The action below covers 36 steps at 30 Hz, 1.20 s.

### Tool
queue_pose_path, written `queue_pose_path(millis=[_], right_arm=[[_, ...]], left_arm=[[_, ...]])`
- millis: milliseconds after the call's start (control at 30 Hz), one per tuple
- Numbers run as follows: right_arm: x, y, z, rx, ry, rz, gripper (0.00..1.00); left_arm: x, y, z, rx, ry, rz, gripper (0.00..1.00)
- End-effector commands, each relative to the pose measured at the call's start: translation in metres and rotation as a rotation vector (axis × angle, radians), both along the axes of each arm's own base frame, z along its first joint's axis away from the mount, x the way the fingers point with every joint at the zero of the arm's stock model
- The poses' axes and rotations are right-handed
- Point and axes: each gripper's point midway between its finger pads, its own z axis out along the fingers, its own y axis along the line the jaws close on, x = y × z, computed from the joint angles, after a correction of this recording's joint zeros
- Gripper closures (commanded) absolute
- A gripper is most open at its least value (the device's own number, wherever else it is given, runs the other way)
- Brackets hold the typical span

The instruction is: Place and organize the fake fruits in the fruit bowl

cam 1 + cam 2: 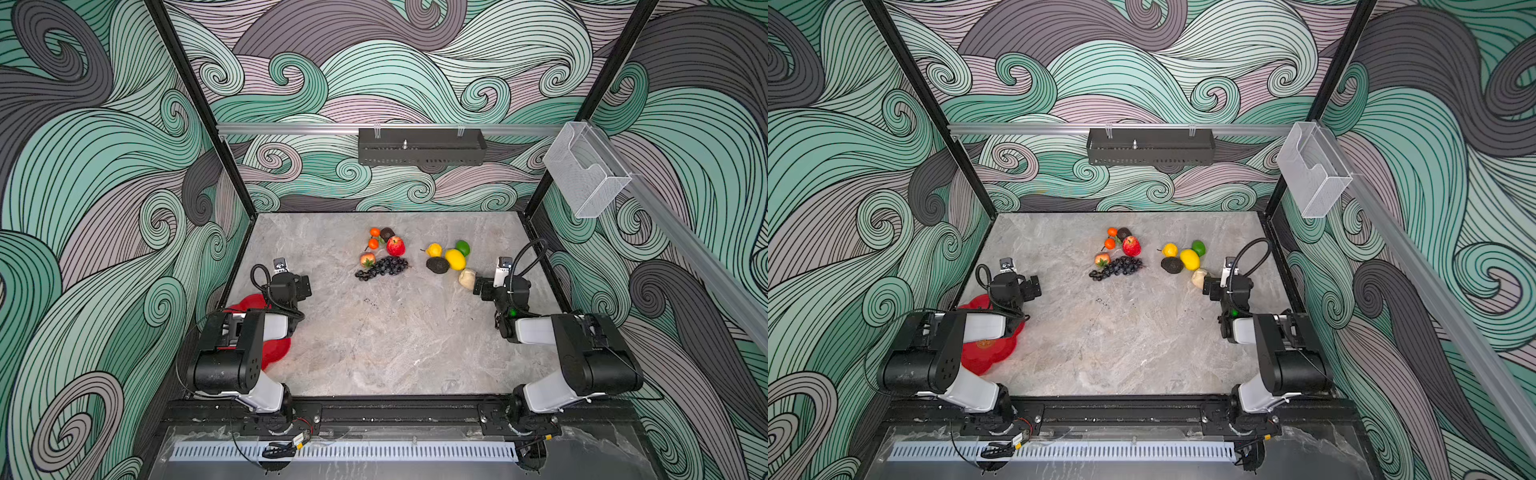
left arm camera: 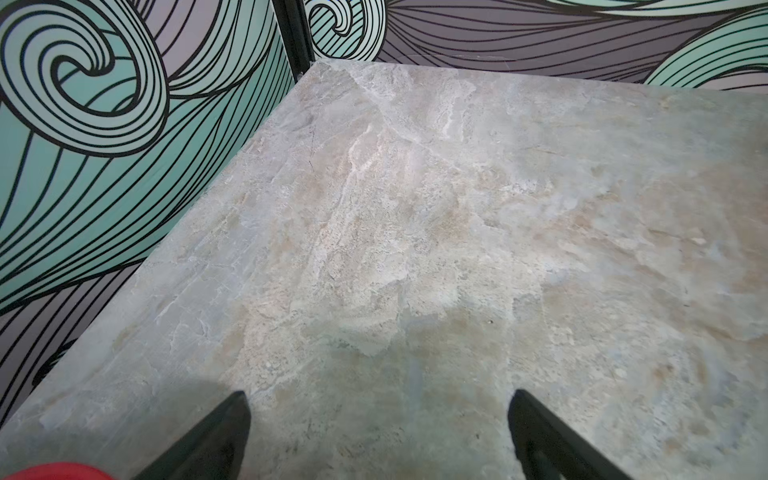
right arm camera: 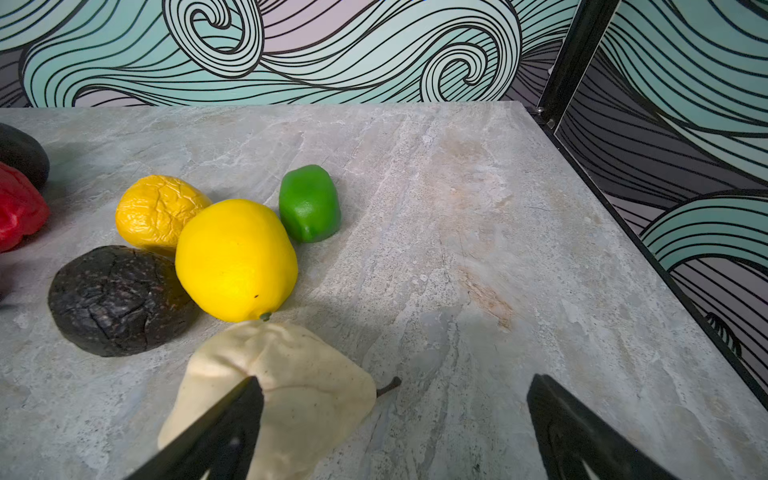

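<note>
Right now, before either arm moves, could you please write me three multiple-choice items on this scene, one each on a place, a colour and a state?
1. Where does the fruit bowl lie?
A. At the near left, partly under the left arm
B. In the far right corner
C. Between the two fruit clusters

2. What colour is the fruit closest to the right gripper?
A. Green
B. Cream
C. Red

3. How does the right gripper stand?
A. Shut on a lemon
B. Shut on an avocado
C. Open, holding nothing

1 A: its red petals peek out from beneath that arm.
2 B: the cream pear lies right beside it.
3 C: the jaws stand wide apart, gripping nothing.
</note>
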Motion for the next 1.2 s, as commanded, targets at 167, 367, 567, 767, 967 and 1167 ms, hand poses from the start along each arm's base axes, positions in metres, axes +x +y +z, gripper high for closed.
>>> queue_pose_path(millis=[167,367,567,767,967,1167], right_arm=[[0.004,0.0,0.009,0.006,-0.027,0.004,0.0],[0.004,0.0,0.009,0.005,-0.027,0.004,0.0],[0.004,0.0,0.009,0.006,-0.026,0.004,0.0],[0.004,0.0,0.008,0.005,-0.024,0.003,0.0],[0.003,0.0,0.009,0.006,-0.03,0.004,0.0],[-0.002,0.022,0.023,-0.022,-0.052,0.121,0.0]], left_arm=[[0.006,0.003,0.017,-0.001,-0.054,0.017,0.01],[0.006,0.002,0.017,-0.001,-0.054,0.016,0.01],[0.006,0.003,0.017,-0.008,-0.055,0.014,0.01],[0.006,0.003,0.017,-0.008,-0.055,0.014,0.01],[0.007,-0.003,0.02,-0.002,-0.053,-0.025,0.01],[-0.008,-0.017,0.054,0.105,-0.106,-0.017,0.01]])
